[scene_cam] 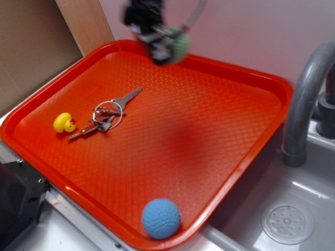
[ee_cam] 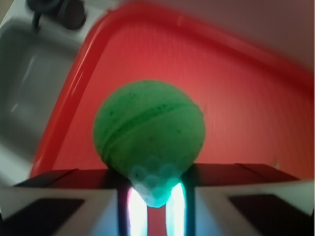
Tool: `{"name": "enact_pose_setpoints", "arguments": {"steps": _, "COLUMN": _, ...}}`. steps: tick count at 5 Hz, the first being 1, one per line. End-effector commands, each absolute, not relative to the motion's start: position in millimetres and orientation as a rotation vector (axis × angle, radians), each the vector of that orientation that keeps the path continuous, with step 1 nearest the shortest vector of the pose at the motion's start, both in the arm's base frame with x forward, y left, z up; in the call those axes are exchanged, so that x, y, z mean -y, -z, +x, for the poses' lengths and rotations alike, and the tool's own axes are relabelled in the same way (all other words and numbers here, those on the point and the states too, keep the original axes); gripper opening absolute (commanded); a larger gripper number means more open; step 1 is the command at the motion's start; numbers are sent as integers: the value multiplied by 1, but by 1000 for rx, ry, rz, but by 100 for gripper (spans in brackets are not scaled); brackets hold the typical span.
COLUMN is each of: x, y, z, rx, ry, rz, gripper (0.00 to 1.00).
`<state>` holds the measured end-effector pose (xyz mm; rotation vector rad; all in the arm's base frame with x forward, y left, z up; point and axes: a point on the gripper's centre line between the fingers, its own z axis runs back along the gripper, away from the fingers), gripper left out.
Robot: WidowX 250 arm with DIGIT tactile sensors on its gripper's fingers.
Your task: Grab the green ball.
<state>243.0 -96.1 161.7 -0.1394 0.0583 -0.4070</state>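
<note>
The green ball (scene_cam: 180, 46) is held in my gripper (scene_cam: 166, 49), lifted above the far edge of the red tray (scene_cam: 47, 99). The exterior view is blurred there. In the wrist view the green ball (ee_cam: 148, 129) fills the middle, grooved and dimpled, and its lower part is squeezed between my gripper (ee_cam: 155, 189) fingers, with the red tray (ee_cam: 256, 98) below it. The jaws are shut on the ball.
On the tray lie a bunch of keys (scene_cam: 107, 116), a small yellow duck (scene_cam: 63, 123) at the left, and a blue dimpled ball (scene_cam: 161, 218) at the near edge. A grey sink with a faucet (scene_cam: 303, 99) and drain (scene_cam: 287, 223) lies to the right.
</note>
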Motion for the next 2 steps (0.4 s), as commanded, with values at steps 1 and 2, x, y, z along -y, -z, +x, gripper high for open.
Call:
{"name": "enact_pose_setpoints", "arguments": {"steps": 1, "x": 66, "y": -219, "z": 189, "rx": 128, "ry": 222, "rz": -85, "gripper": 0}}
{"name": "enact_pose_setpoints", "arguments": {"steps": 2, "x": 69, "y": -209, "z": 187, "rx": 113, "ry": 234, "rz": -51, "gripper": 0}}
